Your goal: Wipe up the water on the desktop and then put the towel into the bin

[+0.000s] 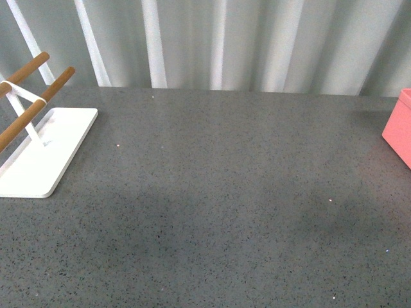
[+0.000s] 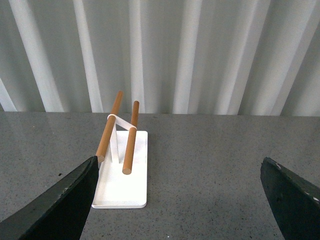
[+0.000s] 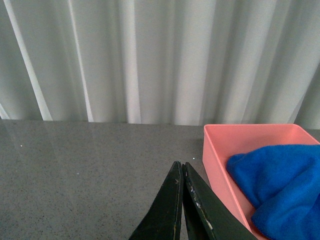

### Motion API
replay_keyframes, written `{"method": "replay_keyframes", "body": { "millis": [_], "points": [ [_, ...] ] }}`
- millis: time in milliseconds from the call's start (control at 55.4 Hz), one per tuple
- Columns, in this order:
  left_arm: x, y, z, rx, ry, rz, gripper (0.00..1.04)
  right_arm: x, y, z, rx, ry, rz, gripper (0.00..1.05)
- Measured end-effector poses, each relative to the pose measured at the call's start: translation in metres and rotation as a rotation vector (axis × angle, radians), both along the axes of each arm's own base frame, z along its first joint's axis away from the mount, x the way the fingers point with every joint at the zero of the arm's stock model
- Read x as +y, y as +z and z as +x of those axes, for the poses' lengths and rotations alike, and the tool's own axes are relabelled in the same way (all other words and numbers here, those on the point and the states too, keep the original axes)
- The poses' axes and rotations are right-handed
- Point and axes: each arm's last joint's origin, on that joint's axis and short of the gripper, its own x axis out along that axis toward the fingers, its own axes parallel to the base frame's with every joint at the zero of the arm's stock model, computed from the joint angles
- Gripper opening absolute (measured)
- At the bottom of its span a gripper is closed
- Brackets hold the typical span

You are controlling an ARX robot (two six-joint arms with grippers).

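1. Towel (image 3: 277, 185), bright blue and bunched, lies inside the salmon-pink bin (image 3: 218, 150), heaped towards the right side of the bin.
2. In the front view only a corner of the bin (image 1: 399, 131) shows, at the table's right edge, towards the far side.
3. The table (image 1: 218, 192) is dark grey and finely speckled, with a few white glints; its middle lies bare and no water can be made out on it.
4. A white tray-base rack (image 1: 45, 151) with two wooden bars (image 1: 29, 90) stands at the table's left edge; the left wrist view shows the same rack (image 2: 125, 182) ahead, with the bars (image 2: 131, 137) running side by side above the base.
5. The left end effector (image 2: 180, 200) is spread wide, its two dark fingers (image 2: 65, 205) far apart and nothing between them.
6. The right end effector (image 3: 181, 200) is closed down narrow, its dark fingers (image 3: 167, 210) pressed together and holding nothing, just beside the bin.
7. White pleated curtain (image 1: 257, 42) hangs behind the table's far edge.
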Motion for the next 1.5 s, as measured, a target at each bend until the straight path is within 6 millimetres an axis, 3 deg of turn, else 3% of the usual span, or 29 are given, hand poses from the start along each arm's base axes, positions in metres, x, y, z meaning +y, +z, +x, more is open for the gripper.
{"method": "replay_keyframes", "body": {
  "millis": [722,885,1192,1354,1426,1499],
  "points": [
    [0.0,0.0,0.0,0.0,0.0,0.0,0.98,0.0,-0.003,-0.015,-0.03,-0.004,0.003,0.03],
    [0.0,0.0,0.0,0.0,0.0,0.0,0.98,0.0,-0.006,-0.026,-0.027,-0.007,0.007,0.03],
    [0.0,0.0,0.0,-0.001,0.0,0.0,0.98,0.0,-0.007,-0.026,-0.023,-0.006,0.008,0.03],
    [0.0,0.0,0.0,-0.002,0.0,0.0,0.98,0.0,-0.006,-0.026,-0.023,-0.007,0.008,0.26],
    [0.0,0.0,0.0,-0.001,0.0,0.0,0.98,0.0,-0.006,-0.026,-0.024,-0.007,0.008,0.45],
    [0.0,0.0,0.0,-0.001,0.0,0.0,0.98,0.0,-0.007,-0.026,-0.023,-0.007,0.008,0.56]
  ]
}}
